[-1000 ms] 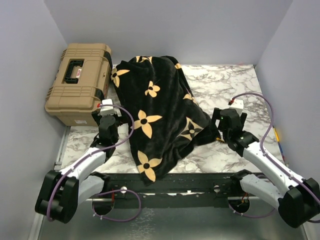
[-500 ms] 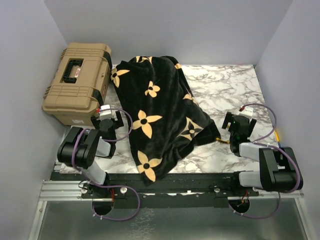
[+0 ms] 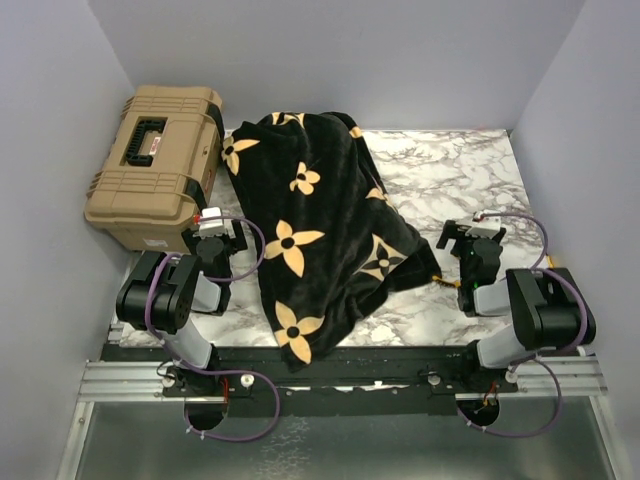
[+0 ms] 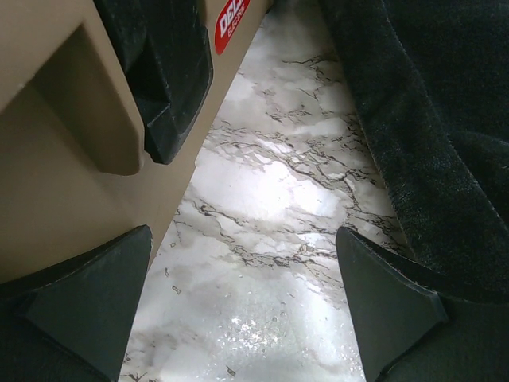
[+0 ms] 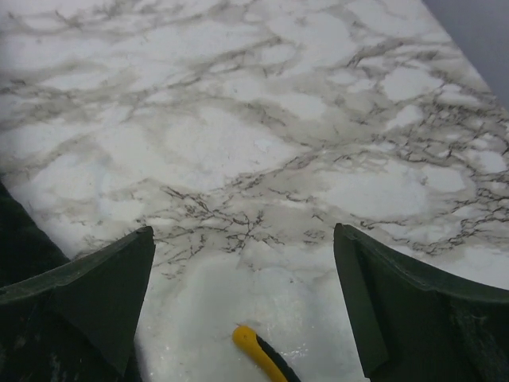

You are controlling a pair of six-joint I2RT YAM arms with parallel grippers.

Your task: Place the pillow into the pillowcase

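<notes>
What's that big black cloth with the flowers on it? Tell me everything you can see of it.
The pillowcase is black plush fabric printed with tan four-petal flowers. It lies mounded and creased, running diagonally across the marble table. Its far-left corner sits by the tan toolbox, and its near end droops over the table's front edge. It bulges as if filled, but what is inside is hidden.

Plush, matt black cloth with a fuzzy nap for the pillowcase [image 3: 310,230]; smooth marble-patterned table [image 3: 450,170], glossy with glare patches; hard tan plastic on the toolbox [image 3: 155,165], matt, with black plastic latches [image 4: 171,79]; pale ribbed metal for the near rail [image 3: 120,378]; glossy yellow cord end [image 5: 253,342]
</notes>
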